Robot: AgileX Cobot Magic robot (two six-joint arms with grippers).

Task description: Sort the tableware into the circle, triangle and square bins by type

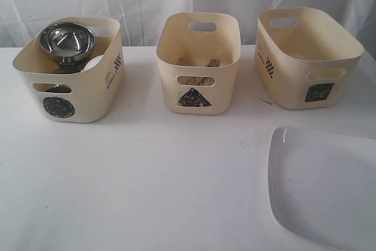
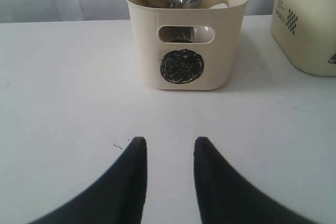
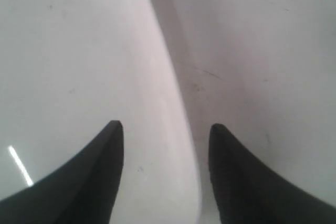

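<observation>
The large white square plate [image 1: 329,186] lies flat on the table at the front right. My right gripper [image 3: 165,127] is open and straddles the plate's [image 3: 79,51] rim, one finger over the plate and the other over the table. My left gripper [image 2: 169,141] is open and empty above bare table, in front of the circle bin [image 2: 147,35]. A steel bowl [image 1: 66,39] sits on top inside the circle bin [image 1: 88,95], with part of a white bowl [image 1: 94,63] beside it. Wooden chopsticks [image 1: 202,63] lie in the triangle bin [image 1: 170,80]. Neither gripper shows in the exterior view.
The square bin [image 1: 288,80] stands at the back right, just behind the plate. The three bins form a row along the back of the white table [image 1: 147,192]. A white curtain hangs behind them.
</observation>
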